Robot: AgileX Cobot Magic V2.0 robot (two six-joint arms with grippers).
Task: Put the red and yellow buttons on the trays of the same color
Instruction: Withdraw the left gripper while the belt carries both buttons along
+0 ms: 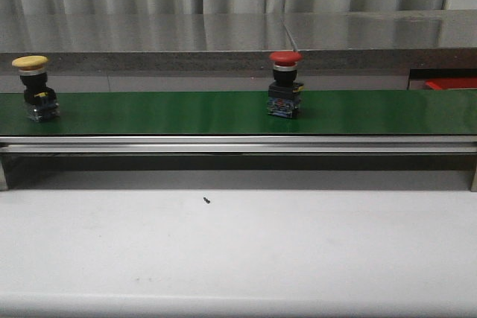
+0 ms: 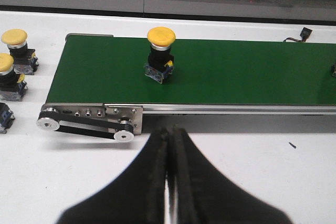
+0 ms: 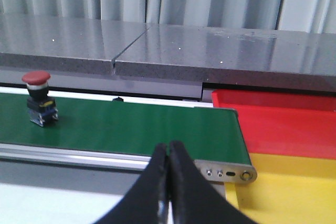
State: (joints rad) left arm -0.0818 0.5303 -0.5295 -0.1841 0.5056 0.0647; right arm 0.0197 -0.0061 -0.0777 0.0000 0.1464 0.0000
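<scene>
Red button (image 1: 285, 83) & yellow button (image 1: 33, 87) upright on green belt (image 1: 164, 112).
Both tools (image 2: 169, 135) (image 3: 168, 148) pinched closed, empty; red tray (image 3: 283, 119) beside belt end.

Front view faces the belt (image 1: 223, 112) level; both wrist views share it.

The right gripper (image 3: 168, 153) fills the lower middle of the frame, its two black fingers pressed together with nothing between them. Beyond it a green belt (image 3: 131, 127) runs across the frame from the left edge to a metal end plate (image 3: 226, 172) right of center. A red button (image 3: 37, 78) stands upright on its black body on the belt at far left. At right, past the belt's end, a red tray (image 3: 283, 124) lies above a yellow tray (image 3: 283, 190), touching along one edge.
</scene>
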